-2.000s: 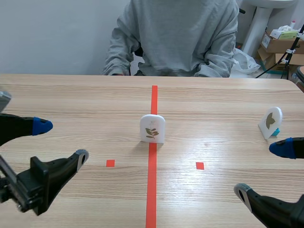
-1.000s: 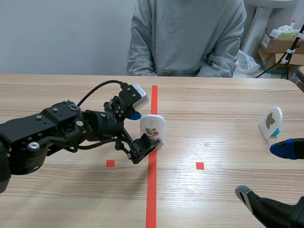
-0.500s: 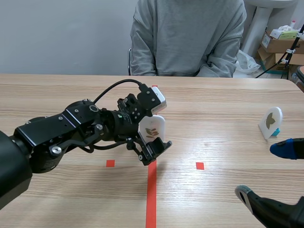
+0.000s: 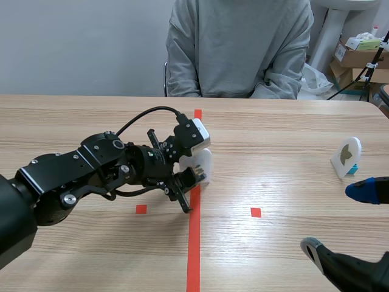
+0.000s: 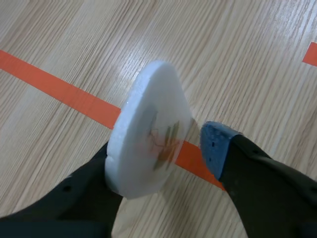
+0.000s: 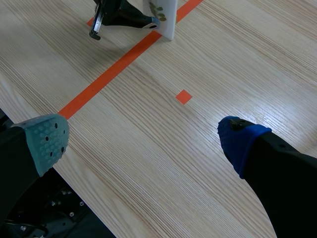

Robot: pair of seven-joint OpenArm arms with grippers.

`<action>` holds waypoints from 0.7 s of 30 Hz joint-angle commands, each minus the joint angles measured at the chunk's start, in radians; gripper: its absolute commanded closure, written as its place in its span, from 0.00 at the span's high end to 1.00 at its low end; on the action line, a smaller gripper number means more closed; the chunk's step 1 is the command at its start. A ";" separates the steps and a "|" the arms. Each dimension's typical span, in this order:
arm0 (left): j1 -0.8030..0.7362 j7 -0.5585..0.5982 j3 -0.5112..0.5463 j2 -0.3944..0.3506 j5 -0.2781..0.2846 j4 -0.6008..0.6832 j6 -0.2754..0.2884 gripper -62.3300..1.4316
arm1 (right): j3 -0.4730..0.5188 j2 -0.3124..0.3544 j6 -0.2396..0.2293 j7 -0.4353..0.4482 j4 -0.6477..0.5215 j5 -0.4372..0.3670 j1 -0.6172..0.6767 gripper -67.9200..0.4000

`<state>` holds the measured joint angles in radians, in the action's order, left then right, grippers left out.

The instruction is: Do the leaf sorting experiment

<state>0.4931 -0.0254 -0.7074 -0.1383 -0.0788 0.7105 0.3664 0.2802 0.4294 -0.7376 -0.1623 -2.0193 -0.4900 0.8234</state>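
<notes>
At the centre line [image 4: 194,243], left hand [image 4: 193,177] has narrowed around leaf card [image 4: 205,159] (one pad [image 5: 214,145] just short)

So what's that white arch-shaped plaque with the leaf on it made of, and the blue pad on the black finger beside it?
The white arch-shaped plaque looks like cast resin or hard plastic: thick, smooth, with a faintly translucent edge. The leaf on its face seems real and pressed. The blue pad looks like soft matte rubber, going by its dimpled surface.
</notes>
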 commanded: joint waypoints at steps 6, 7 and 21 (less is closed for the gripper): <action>0.008 0.010 0.010 0.008 0.007 0.025 -0.006 0.12 | 0.001 0.011 -0.008 0.011 0.002 -0.012 -0.012 0.91; 0.008 0.010 0.010 0.008 0.007 0.025 -0.005 0.09 | 0.001 0.011 -0.008 0.011 0.002 -0.012 -0.012 0.91; 0.010 -0.010 0.162 -0.029 0.196 0.120 -0.045 0.09 | 0.001 0.011 -0.008 0.011 0.002 -0.011 -0.012 0.91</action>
<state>0.4770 -0.0345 -0.5926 -0.1551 0.1040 0.8211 0.3397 0.2802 0.4294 -0.7376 -0.1623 -2.0193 -0.4900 0.8234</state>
